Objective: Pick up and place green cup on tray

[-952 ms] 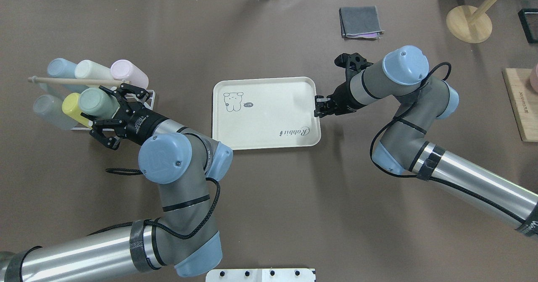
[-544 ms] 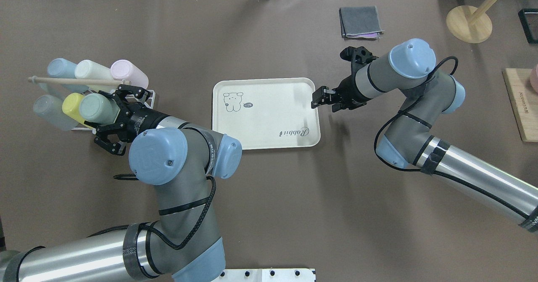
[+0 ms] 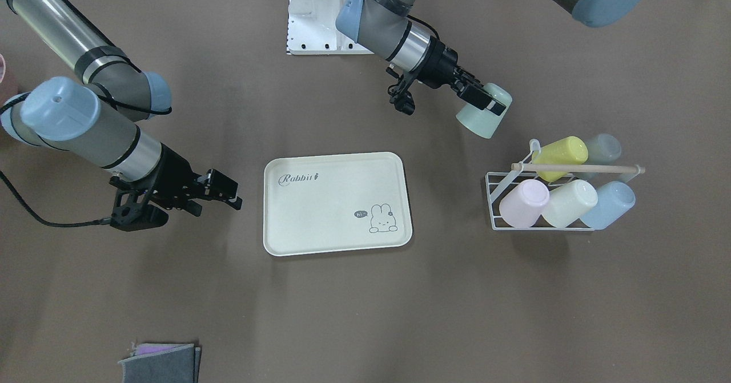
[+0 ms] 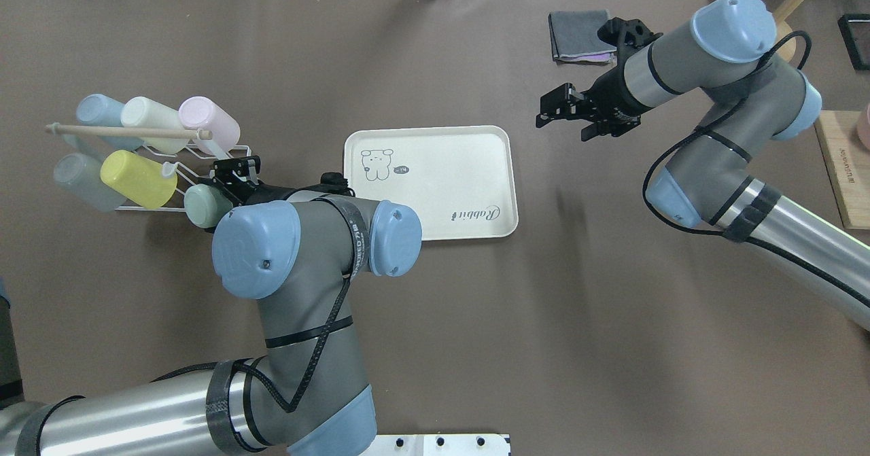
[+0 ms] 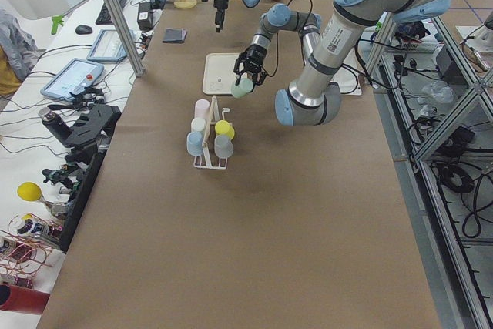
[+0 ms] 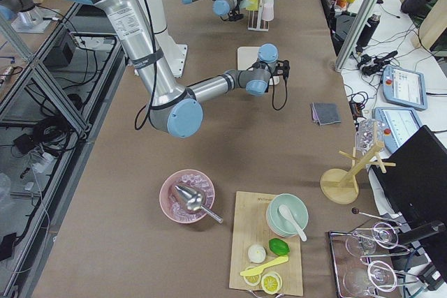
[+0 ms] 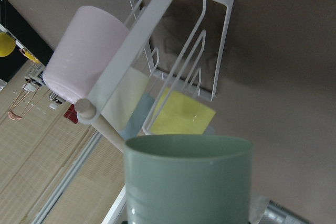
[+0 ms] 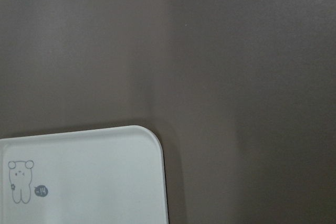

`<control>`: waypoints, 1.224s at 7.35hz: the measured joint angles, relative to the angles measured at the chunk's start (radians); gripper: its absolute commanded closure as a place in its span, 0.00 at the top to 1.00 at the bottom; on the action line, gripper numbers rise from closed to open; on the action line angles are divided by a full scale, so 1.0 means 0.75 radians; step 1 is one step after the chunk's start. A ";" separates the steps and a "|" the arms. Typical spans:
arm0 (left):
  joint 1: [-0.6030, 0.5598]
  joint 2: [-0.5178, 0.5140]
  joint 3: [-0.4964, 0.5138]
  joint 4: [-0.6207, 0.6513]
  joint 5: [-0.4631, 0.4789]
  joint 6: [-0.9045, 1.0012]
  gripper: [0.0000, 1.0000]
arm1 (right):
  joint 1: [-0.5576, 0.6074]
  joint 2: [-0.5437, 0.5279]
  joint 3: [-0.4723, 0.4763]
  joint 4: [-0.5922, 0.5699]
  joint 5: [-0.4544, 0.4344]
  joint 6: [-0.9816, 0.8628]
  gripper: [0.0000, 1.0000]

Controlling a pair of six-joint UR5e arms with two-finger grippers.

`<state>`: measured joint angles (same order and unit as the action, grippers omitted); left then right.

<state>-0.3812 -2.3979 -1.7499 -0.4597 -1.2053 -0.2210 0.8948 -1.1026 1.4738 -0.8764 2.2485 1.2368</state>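
Note:
My left gripper (image 3: 488, 108) is shut on the mint green cup (image 3: 483, 121), held tilted above the table, clear of the rack. In the overhead view the green cup (image 4: 202, 204) hangs by the rack's near right corner, left of the tray (image 4: 435, 194). The left wrist view has the green cup (image 7: 189, 182) filling its lower half. The cream tray (image 3: 331, 212) with the bunny drawing lies flat mid-table with nothing on it. My right gripper (image 4: 547, 113) hovers open and holds nothing, beyond the tray's far right corner; its wrist view shows the tray (image 8: 79, 182) corner.
A white wire rack (image 3: 494, 199) with a wooden dowel holds a yellow-green cup (image 4: 136, 179), a pink cup (image 4: 209, 120), a cream cup (image 4: 149, 115) and bluish ones. A folded grey cloth (image 4: 583, 34), a wooden stand (image 4: 758, 38) and a cutting board (image 4: 846, 170) lie far right.
The left gripper, already shut on the green cup on the rack, has drawn it off toward the robot. The right gripper left the tray's right edge, moving up and away.

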 measured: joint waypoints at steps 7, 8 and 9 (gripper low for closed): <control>0.007 0.057 0.251 -1.535 -0.071 -0.842 0.02 | 0.352 -0.358 0.343 -0.309 0.064 -0.615 1.00; 0.009 0.055 0.328 -1.770 0.007 -0.888 0.02 | 0.380 -0.401 0.430 -0.475 0.022 -0.813 1.00; 0.010 0.050 0.411 -1.987 0.097 -0.910 0.02 | 0.416 -0.443 0.490 -0.607 -0.005 -0.993 1.00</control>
<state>-0.3734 -2.3607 -1.4420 -1.9500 -1.1326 -0.9032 1.2066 -1.4348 1.8412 -1.3314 2.2444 0.4924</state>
